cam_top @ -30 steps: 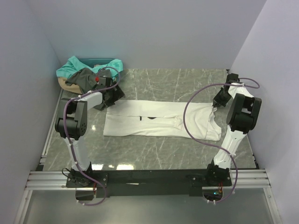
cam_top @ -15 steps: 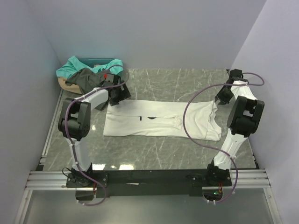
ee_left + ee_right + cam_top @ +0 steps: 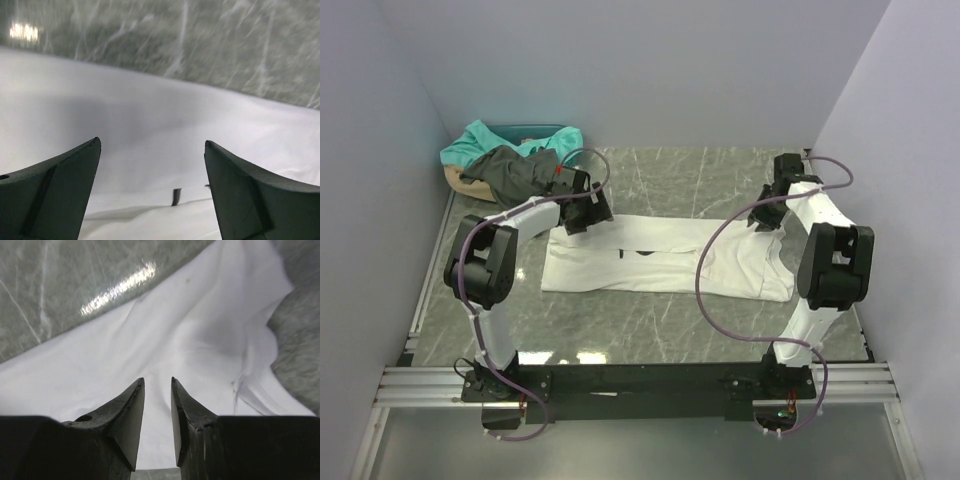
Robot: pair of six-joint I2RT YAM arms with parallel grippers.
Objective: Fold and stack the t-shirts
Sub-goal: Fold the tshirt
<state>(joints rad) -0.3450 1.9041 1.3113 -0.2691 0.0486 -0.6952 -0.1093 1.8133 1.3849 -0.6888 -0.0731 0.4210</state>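
Observation:
The white t-shirt [image 3: 660, 262] lies folded into a long strip across the table, its small black print [image 3: 642, 252] near the middle. My left gripper [image 3: 586, 213] hovers over the strip's far left edge, open wide, with only white cloth [image 3: 150, 110] and a bit of the print [image 3: 176, 196] below it. My right gripper [image 3: 766, 214] hangs over the strip's far right end, jaws narrowly open and empty above rumpled white cloth [image 3: 190, 330]. In the back left corner, a dark grey t-shirt [image 3: 515, 170] and a teal t-shirt [image 3: 485, 140] are piled together.
The two piled shirts rest in a tan basket [image 3: 454, 178] against the left wall. Grey marble table [image 3: 660, 180] shows behind and in front of the strip. Walls close in on the left, back and right. Purple cables loop off both arms.
My right gripper has opened, let go of the shirt's right end and moved up and left. My left gripper has slid right along the strip's far edge, still open.

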